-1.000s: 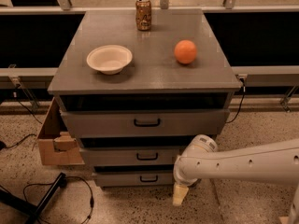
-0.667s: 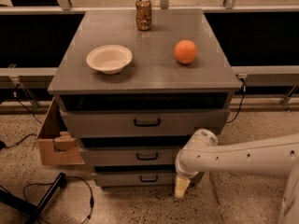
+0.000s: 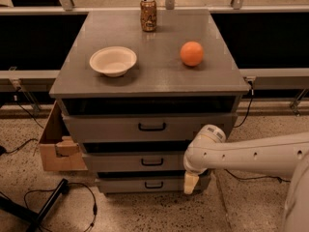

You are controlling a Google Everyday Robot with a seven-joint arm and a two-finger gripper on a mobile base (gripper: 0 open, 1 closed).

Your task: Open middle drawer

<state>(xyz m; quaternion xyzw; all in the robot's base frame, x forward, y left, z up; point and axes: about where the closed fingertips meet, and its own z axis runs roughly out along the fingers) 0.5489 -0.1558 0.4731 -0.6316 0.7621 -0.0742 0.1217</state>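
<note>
Gripper [image 3: 191,182] low by the right end of the bottom drawer [image 3: 120,184], below and well right of the middle drawer [image 3: 116,162] and its black handle [image 3: 152,162]; open or closed, cannot tell. Middle drawer apparently not yet pulled, between top drawer [image 3: 106,128] and bottom one under the bench [image 3: 154,76]. Likely risks: catching the bottom handle [image 3: 153,184] instead, nearer in height; clipping a drawer front when swinging inward; slipping off so small a handle if met off-centre.

We see warm overhead light sheening the cabinet top [image 3: 159,79]; shadow fills the drawer gaps [image 3: 120,106], and the gripper [image 3: 191,182], near right beside the lowest drawer [image 3: 125,184], glows pale.
</note>
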